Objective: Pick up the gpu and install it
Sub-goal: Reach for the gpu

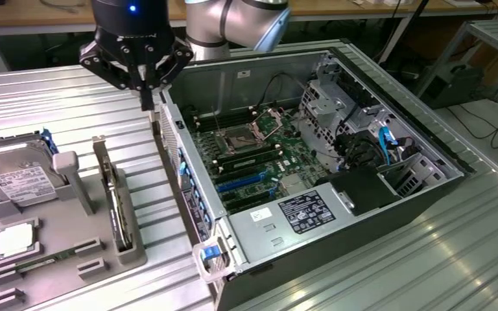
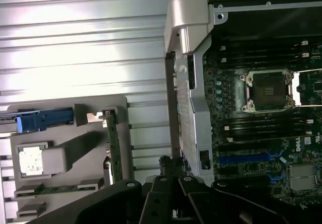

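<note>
Beside the computer case (image 1: 231,81), the tool (image 1: 148,102) hangs with fingers together, apart from the racked gpu (image 1: 114,188).

Bright overhead light glared off the ribbed metal table (image 2: 100,53), washing out its slats near the computer case (image 1: 336,259), whose interior lay dim and shadowed.

I work in what seems to be a robotics lab or an electronics workshop. Under me lies a ribbed metal table (image 1: 59,97), and on it an open computer case (image 1: 231,74) with its motherboard (image 1: 258,155) bare. Beside the case a grey fixture (image 1: 59,223) holds loose parts, among them a hard drive (image 1: 20,178) and the gpu (image 1: 117,201). Behind stand wooden benches (image 1: 50,16) and a metal rack (image 1: 491,32). Cables (image 1: 482,126) trail over the floor, and the far edge is too dim for me to tell more.
</note>
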Robot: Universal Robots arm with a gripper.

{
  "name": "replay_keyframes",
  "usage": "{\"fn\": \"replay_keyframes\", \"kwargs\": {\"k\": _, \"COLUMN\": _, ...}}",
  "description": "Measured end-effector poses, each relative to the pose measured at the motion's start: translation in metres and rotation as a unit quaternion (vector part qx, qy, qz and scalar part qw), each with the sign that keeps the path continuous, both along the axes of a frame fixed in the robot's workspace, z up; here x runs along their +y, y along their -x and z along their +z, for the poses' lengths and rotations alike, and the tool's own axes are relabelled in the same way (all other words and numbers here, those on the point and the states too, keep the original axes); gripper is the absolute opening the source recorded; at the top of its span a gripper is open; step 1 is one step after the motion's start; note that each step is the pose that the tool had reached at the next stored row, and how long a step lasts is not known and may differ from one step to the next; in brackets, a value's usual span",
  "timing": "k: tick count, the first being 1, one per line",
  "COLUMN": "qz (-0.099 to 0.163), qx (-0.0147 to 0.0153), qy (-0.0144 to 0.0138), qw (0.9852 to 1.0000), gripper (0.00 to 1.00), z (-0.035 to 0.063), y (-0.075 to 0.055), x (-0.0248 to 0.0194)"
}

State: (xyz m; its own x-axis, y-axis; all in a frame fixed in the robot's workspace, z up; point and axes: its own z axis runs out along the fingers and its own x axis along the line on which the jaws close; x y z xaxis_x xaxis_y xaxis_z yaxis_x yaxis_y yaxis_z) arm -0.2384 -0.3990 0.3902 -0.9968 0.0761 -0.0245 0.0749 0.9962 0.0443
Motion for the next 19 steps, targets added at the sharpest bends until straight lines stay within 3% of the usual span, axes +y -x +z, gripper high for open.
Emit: {"fn": "replay_keyframes", "kwargs": {"k": 19, "qz": 0.000, "qx": 0.0000, "qy": 0.0000, "qw": 1.0000, "gripper": 0.11, "z": -0.0025, "y": 0.056, "x": 0.0000}}
